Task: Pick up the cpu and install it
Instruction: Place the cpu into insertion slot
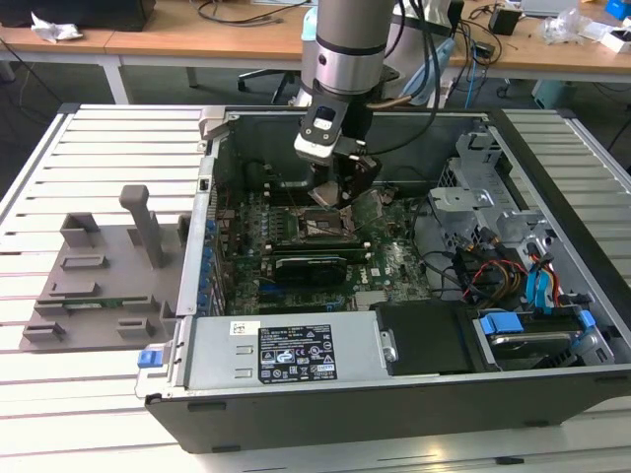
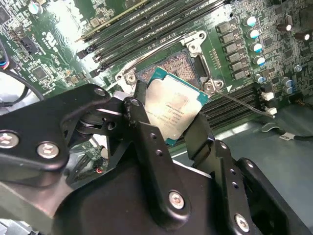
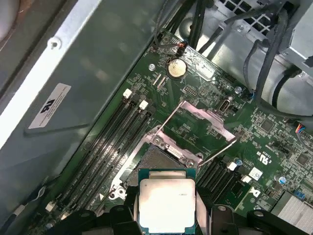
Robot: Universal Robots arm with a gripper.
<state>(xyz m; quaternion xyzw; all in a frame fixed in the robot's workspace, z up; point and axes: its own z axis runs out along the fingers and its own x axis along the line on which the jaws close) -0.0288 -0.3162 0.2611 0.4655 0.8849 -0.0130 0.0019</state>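
Pincer [image 2: 168,113] pinching cpu [image 2: 172,105] by opposite edges. You see cpu just above open socket [image 3: 161,159]; hinged frame [image 3: 205,115] raised beside socket, inside computer case [image 1: 345,414].

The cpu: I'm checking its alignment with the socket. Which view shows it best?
The first wrist view: the cpu faces the camera squarely, beside the open socket. The second wrist view shows it tilted, its edges behind the fingers. In the exterior view it is too small to tell.
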